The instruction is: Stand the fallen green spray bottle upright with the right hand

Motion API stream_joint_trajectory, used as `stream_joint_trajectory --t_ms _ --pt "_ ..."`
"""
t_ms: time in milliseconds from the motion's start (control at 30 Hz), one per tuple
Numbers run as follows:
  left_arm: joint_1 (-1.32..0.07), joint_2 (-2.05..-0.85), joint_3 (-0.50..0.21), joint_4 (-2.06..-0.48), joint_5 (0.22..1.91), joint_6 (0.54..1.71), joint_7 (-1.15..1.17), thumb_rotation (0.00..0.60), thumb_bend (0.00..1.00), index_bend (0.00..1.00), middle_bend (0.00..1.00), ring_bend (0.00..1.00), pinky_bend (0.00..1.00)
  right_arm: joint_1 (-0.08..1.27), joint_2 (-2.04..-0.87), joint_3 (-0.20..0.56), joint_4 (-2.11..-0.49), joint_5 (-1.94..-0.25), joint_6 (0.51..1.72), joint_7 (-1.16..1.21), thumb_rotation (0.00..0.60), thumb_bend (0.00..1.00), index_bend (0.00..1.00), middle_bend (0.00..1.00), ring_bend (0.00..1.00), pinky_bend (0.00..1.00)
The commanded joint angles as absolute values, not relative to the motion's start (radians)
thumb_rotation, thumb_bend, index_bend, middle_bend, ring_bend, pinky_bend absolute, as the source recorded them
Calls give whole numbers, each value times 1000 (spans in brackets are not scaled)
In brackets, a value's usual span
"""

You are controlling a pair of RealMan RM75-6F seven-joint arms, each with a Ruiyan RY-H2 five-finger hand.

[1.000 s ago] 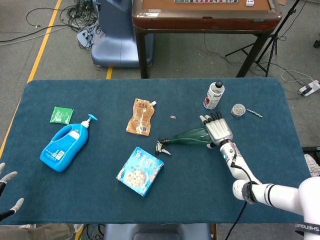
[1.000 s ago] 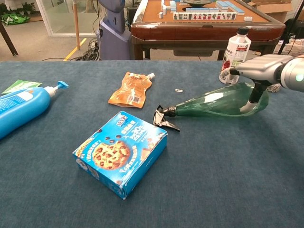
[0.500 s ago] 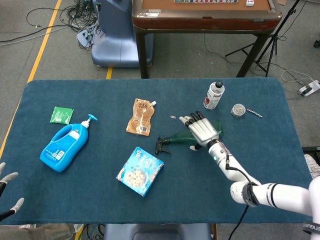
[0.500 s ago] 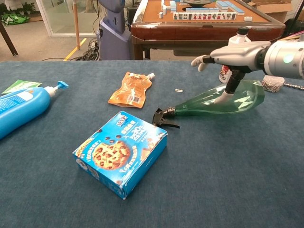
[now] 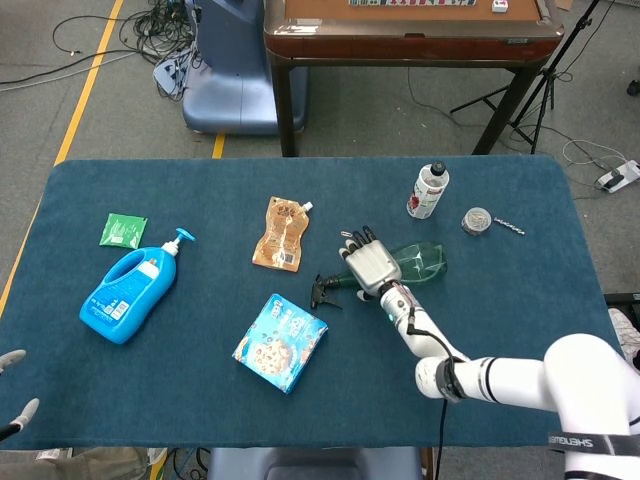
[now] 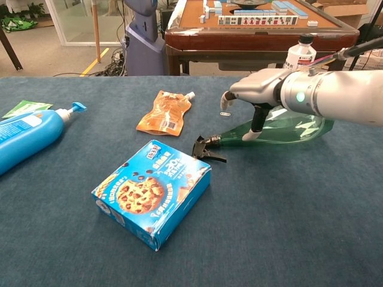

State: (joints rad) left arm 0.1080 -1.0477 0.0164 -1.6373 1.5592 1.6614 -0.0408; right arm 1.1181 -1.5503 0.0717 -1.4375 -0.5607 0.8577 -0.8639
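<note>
The green spray bottle (image 5: 422, 260) (image 6: 294, 128) lies on its side on the blue table, its black trigger head (image 5: 325, 291) (image 6: 207, 147) pointing left. My right hand (image 5: 368, 263) (image 6: 258, 89) hovers over the bottle's narrow neck end with the fingers stretched out and apart. Its thumb (image 6: 258, 121) reaches down onto the bottle's shoulder, and nothing is clasped. My left hand (image 5: 14, 385) shows only as spread fingertips at the lower left edge of the head view, off the table.
A blue cookie box (image 5: 281, 342) (image 6: 152, 191) lies just left of the trigger head. An orange pouch (image 5: 281, 232) lies behind it; a blue pump bottle (image 5: 130, 288) and a green packet (image 5: 123, 230) lie further left. A white bottle (image 5: 429, 190) and a small round tin (image 5: 477, 220) stand behind the green bottle.
My right hand has slid left along the bottle, from its wide base to the neck end. The bottle shifted slightly and still lies flat.
</note>
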Motion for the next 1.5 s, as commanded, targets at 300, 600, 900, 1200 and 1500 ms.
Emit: stream_joint_trajectory --t_ms 300,600,900,1200,1500 --pt "111 -1049 13 -1625 1560 1667 -57 600 255 252 16 45 32 1161 -1648 8 -1334 -485 898 -1009 497 262 252 185 15 0" --pt "113 -1048 12 -1617 1559 1667 -65 600 255 252 16 45 32 1159 -1682 -2 -1286 -472 896 -1043 496 264 269 198 15 0" --pt "114 -1048 11 -1613 1556 1665 -68 600 255 252 16 45 32 1151 -1720 -2 -1231 -480 882 -1049 586 307 404 263 40 0" --pt "116 -1048 11 -1608 1551 1663 -71 600 255 252 16 45 32 1100 -1661 50 -1298 -614 890 -888 600 423 552 386 149 16" --pt "115 -1042 9 -1619 1558 1666 -64 600 256 252 16 45 32 980 -1468 168 -1564 -777 910 -524 600 423 568 413 177 61"
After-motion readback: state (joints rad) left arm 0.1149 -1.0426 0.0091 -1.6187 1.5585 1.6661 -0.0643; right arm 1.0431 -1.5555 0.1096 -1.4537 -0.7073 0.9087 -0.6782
